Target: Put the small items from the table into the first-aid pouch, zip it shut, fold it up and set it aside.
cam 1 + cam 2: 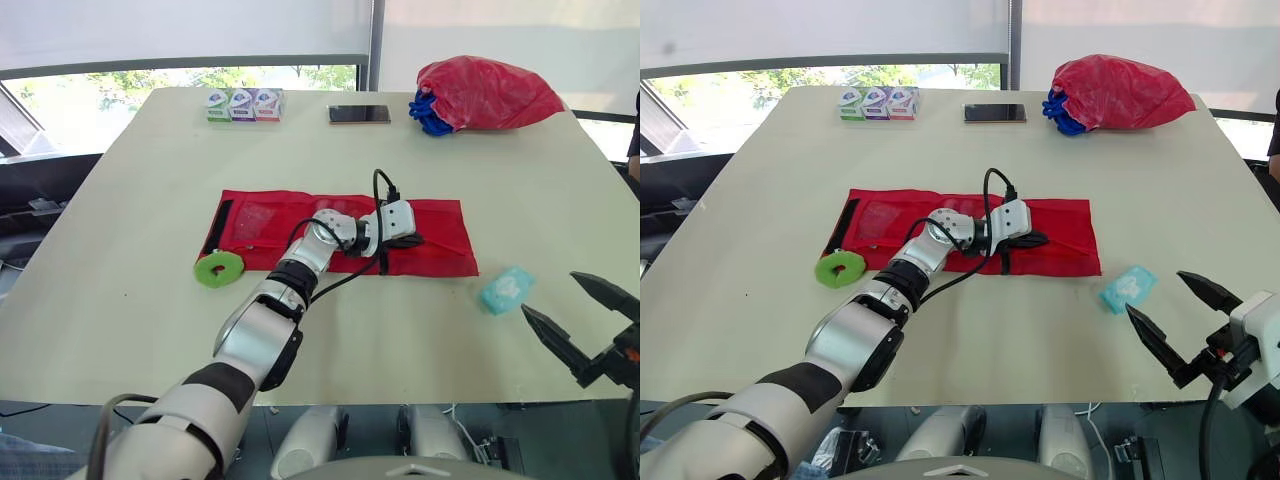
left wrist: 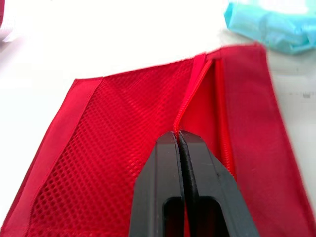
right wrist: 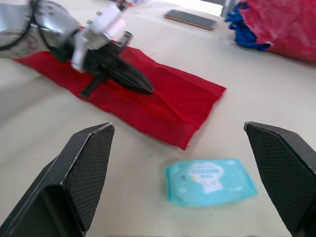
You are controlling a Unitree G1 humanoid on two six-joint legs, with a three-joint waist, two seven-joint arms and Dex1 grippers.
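The red first-aid pouch (image 1: 440,240) lies unfolded flat mid-table. My left gripper (image 1: 418,241) rests on its right half, fingers (image 2: 163,168) shut on the zipper (image 2: 190,106) beside the mesh pocket (image 2: 118,133). A teal wipes packet (image 1: 505,290) lies on the table just off the pouch's right front corner. A green ring (image 1: 218,269) sits at the pouch's left front corner. My right gripper (image 1: 550,293) hovers open near the front right edge, with the wipes packet (image 3: 210,180) a little ahead of it and nothing between its fingers.
Three small boxes (image 1: 241,104) stand in a row at the back left, with a phone (image 1: 359,114) beside them. A red bag (image 1: 485,93) with blue gloves (image 1: 428,115) sits at the back right. The table's front edge (image 1: 400,400) runs close under my right gripper.
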